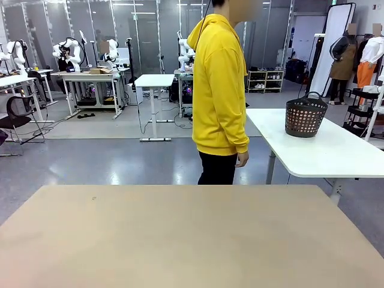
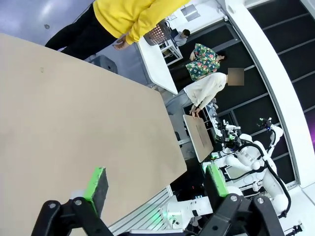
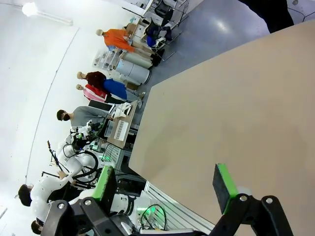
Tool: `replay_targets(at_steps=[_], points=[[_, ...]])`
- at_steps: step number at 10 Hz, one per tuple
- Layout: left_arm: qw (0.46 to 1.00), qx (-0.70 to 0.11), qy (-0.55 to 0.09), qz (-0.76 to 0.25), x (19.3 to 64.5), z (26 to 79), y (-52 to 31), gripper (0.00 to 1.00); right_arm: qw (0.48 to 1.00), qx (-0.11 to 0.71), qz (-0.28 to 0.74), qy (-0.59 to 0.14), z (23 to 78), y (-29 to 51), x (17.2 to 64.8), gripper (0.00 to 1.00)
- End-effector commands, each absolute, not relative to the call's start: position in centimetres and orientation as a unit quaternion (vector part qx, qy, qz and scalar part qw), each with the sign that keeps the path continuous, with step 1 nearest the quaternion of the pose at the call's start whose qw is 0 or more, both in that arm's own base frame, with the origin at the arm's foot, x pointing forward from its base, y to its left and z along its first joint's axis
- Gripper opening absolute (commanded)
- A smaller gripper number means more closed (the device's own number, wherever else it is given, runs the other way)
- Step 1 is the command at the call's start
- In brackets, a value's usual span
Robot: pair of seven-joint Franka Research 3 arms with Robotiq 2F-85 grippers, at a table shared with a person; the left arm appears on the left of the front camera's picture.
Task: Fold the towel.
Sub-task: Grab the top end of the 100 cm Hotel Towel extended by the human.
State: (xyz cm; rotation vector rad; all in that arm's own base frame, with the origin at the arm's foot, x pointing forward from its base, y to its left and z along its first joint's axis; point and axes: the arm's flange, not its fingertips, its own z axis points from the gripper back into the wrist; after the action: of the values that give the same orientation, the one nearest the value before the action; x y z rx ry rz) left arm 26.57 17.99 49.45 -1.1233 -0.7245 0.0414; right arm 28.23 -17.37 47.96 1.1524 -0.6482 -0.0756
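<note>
left claw [image 2: 157,182] released, fingers wide apart, over the tan table [image 1: 180,240]. right claw [image 3: 165,181] released too, over the same table. person [image 1: 219,90] in a yellow hoodie stands side-on at the far edge. black basket [image 1: 305,115] sits on the white side table [image 1: 342,153]; pinkish colour shows through its holes, can't tell if that's the towel.

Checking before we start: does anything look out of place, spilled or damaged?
Nothing stands out. The black basket sits upright on the side table; the left gripper and right gripper hang open by the tan table.
</note>
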Motion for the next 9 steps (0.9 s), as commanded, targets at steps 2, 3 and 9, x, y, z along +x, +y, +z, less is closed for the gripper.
replay_targets(at_steps=[2, 3, 9], points=[[0.782, -0.516, -0.349, 0.019, 25.4, 48.4, 17.1, 1.00, 0.790, 0.526, -0.048, -0.311, 46.0, -15.0, 25.8, 1.00], [0.781, -0.517, -0.351, 0.020, 25.4, 48.2, 17.2, 1.00, 0.791, 0.523, -0.042, -0.314, 46.1, -14.9, 25.6, 1.00], [0.784, -0.517, -0.341, 0.028, 26.2, 49.4, 18.6, 1.00, 0.788, 0.532, -0.044, -0.306, 47.9, -18.0, 27.9, 1.00]])
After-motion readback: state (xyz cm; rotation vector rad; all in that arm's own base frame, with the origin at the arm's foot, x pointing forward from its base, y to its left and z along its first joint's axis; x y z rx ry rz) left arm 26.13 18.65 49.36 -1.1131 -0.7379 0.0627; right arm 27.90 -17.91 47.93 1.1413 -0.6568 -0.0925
